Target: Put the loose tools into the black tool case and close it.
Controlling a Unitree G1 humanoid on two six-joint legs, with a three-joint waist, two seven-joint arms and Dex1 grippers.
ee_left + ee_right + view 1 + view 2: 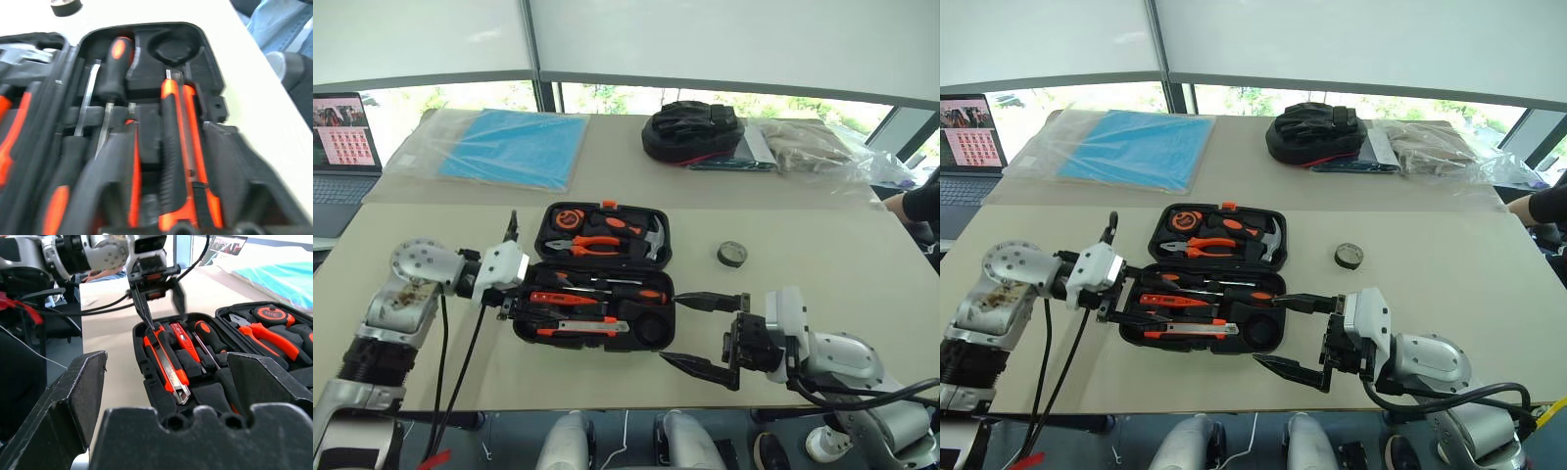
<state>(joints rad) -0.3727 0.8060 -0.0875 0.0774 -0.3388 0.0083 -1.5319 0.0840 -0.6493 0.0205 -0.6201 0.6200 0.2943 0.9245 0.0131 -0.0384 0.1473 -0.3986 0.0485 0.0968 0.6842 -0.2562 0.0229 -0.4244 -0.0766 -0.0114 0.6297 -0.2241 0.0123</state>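
The black tool case (671, 305) lies open on the table, lid half at the back. In its front half rest two black-and-orange screwdrivers (626, 292), an orange tester screwdriver (133, 176) and the utility knife (578, 331). The dark tape roll (732, 254) sits on the table to the right of the case. My left gripper (514, 302) is at the case's left end, fingers apart over the knife and tester, one fingertip (152, 325) touching the knife's end. My right gripper (701, 335) stands wide open beside the case's right front corner, holding nothing.
The lid half holds pliers (592, 245), a hammer (654, 240) and a tape measure (570, 217). At the back lie a blue sheet in plastic (514, 147), a black bag with red trim (693, 132) and a clear bag (813, 147). A laptop (337, 137) is far left; a person's hand (906, 206) is far right.
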